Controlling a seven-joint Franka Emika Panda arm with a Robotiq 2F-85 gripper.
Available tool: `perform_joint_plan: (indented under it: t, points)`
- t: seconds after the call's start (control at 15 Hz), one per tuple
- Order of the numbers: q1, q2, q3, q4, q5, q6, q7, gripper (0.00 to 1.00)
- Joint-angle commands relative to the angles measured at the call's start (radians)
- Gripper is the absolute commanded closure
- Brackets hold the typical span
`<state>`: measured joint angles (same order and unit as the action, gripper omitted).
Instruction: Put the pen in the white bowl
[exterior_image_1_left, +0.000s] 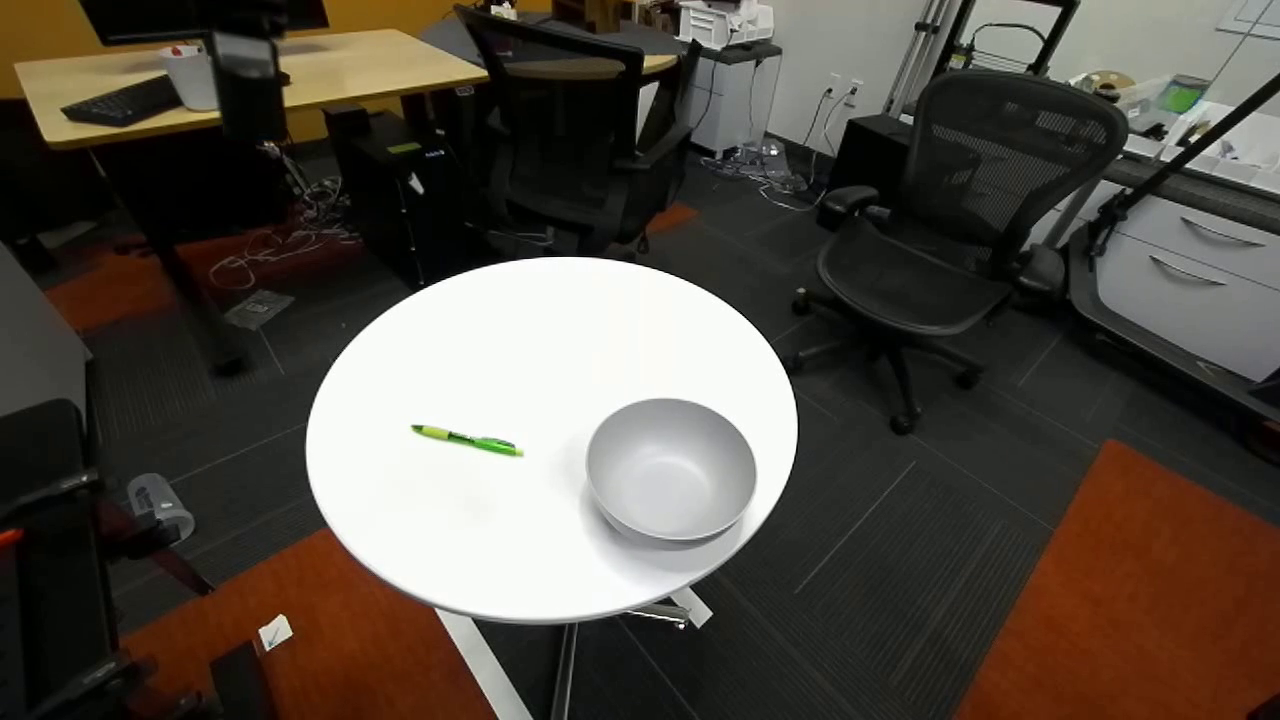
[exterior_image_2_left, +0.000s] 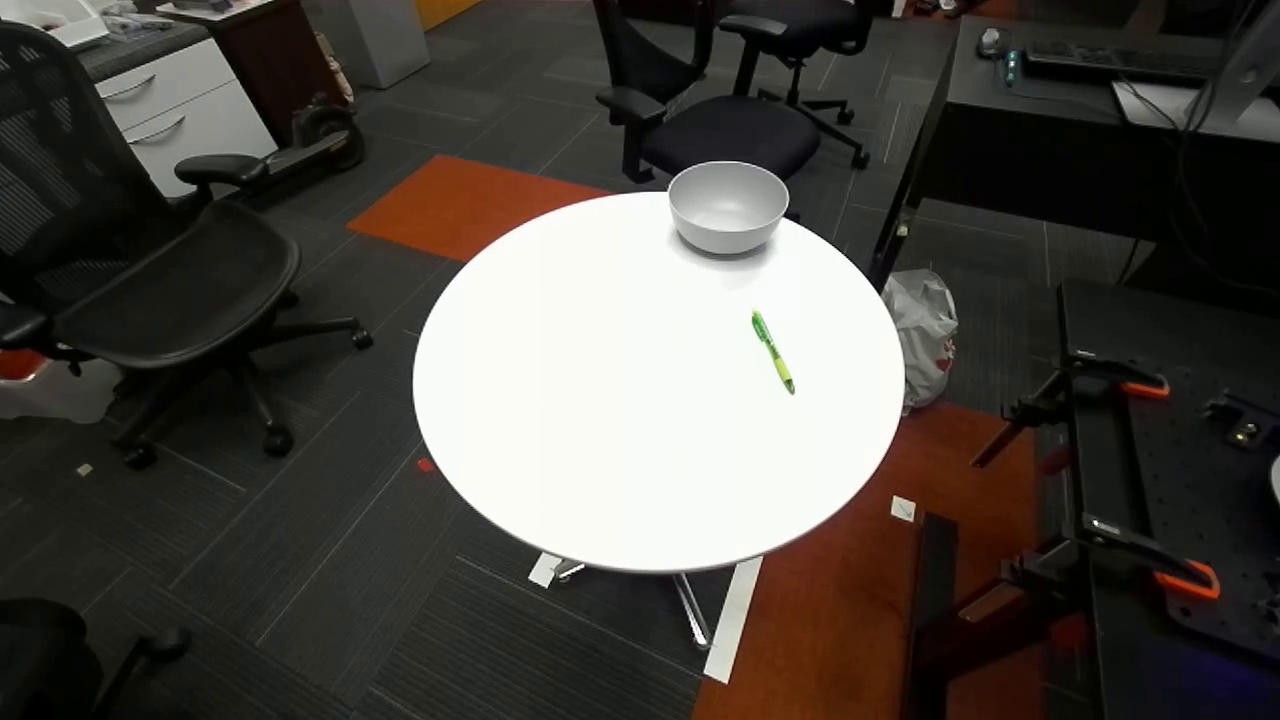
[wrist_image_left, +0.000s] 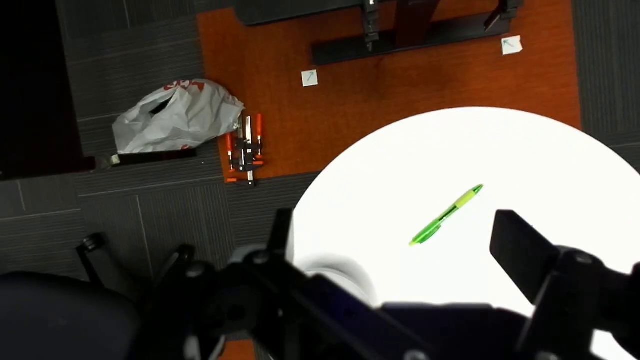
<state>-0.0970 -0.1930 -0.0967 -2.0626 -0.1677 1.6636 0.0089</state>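
Observation:
The bright green pen (exterior_image_1_left: 467, 440) lies flat on the round white table, apart from the bowl; it also shows in an exterior view (exterior_image_2_left: 772, 350) and in the wrist view (wrist_image_left: 446, 215). The white bowl (exterior_image_1_left: 670, 475) stands upright near the table's edge and looks empty; it shows in an exterior view (exterior_image_2_left: 728, 210) too. In the wrist view only a slice of the bowl (wrist_image_left: 347, 283) shows, the rest hidden behind the gripper. My gripper (wrist_image_left: 393, 222) is open and empty, high above the table, its fingers wide apart with the pen seen between and beyond them.
The round table (exterior_image_1_left: 560, 330) bears the pen and bowl. Office chairs (exterior_image_1_left: 940, 220) stand around it. A black stand with clamps (exterior_image_2_left: 1150, 500) is beside it. A blurred dark shape (exterior_image_1_left: 247, 80) hangs at the top left; I cannot tell whether it is part of the arm.

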Motion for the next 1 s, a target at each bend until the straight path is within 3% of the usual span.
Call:
perform_joint_plan:
  t: [0.0,0.47,0.93]
  points:
    - [0.013,-0.035,0.038,-0.108,0.023,0.094,0.183,0.0]
    - [0.023,-0.003,0.07,-0.307,0.105,0.421,0.386,0.0]
    - [0.022,0.096,0.09,-0.41,0.085,0.661,0.591,0.0]
